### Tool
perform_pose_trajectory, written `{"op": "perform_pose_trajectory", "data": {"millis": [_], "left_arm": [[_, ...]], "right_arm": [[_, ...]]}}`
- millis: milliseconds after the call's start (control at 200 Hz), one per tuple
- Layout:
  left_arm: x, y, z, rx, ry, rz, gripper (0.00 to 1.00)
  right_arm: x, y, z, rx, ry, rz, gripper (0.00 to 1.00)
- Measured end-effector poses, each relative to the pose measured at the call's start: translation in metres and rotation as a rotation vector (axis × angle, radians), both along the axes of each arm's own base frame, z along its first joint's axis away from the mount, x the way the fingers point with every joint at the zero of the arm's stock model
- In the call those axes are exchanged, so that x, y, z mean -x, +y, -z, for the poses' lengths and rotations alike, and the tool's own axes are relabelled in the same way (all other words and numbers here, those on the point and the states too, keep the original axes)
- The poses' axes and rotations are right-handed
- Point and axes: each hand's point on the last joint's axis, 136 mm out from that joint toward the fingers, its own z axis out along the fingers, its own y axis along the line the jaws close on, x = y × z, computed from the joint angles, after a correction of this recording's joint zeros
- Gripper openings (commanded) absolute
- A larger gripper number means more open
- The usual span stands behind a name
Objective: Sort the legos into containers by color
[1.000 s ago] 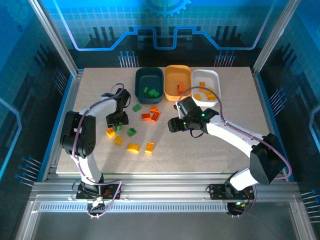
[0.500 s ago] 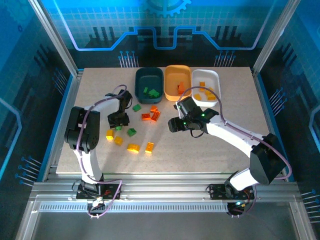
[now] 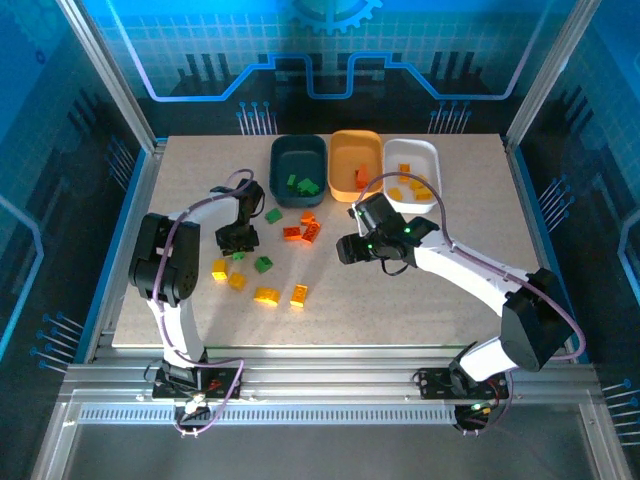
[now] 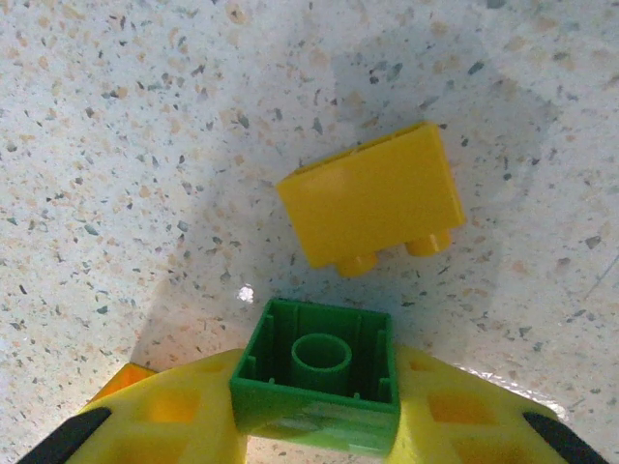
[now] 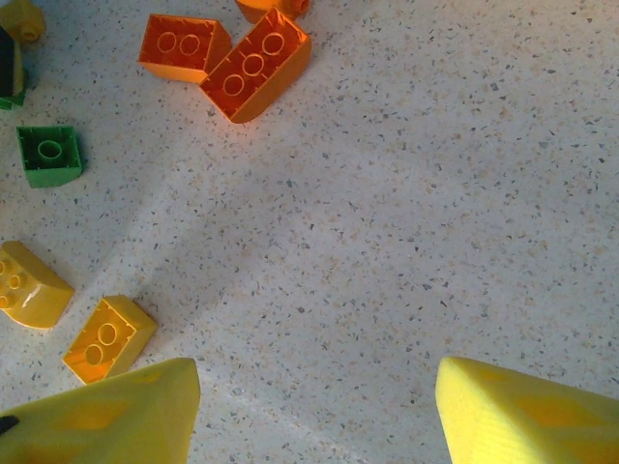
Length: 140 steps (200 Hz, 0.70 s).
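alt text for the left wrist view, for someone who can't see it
The left gripper, yellow fingers shut on a small green lego whose hollow underside faces the camera, over a speckled tabletop. A yellow lego lies on the tabletop just beyond it, not touching.

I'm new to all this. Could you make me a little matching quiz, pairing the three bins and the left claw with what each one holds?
Things:
1. teal bin
2. orange bin
3. white bin
4. left gripper

Holds:
a. yellow-orange bricks
b. one green brick, clamped
c. a red-orange brick
d. several green bricks

Pairs: 1-d, 2-c, 3-a, 4-b.
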Motion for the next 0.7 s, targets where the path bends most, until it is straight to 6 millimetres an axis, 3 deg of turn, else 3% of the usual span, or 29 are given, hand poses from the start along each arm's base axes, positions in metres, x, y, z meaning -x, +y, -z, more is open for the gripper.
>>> {"op": "perform_pose_trajectory", "data": {"millis": [165,335,570,700], "left_arm": [[0.0,-0.005,-0.009,0.012,-0.02,0.01,0.27],[-0.012,-0.024,-0.046,0.065,-0.104,0.04,0.29],[-0.088,-0.07,-0.118,0.254,-0.346,0.082,0.28],[-0.136,-0.096,-0.132,0.331,-0.445,0.109,0.27]], "right_arm": [[0.0,0.0,-0.001,-0.001,-0.002,0.0,0.67],[0.0,0.0,-0.001,-0.001,-0.003,0.001,0.67],[0.0,-0.001,0.0,-0.001,0.0,0.003,0.67],[0.002,-0.005,0.007,0.009,0.012,0.007,0.67]]}}
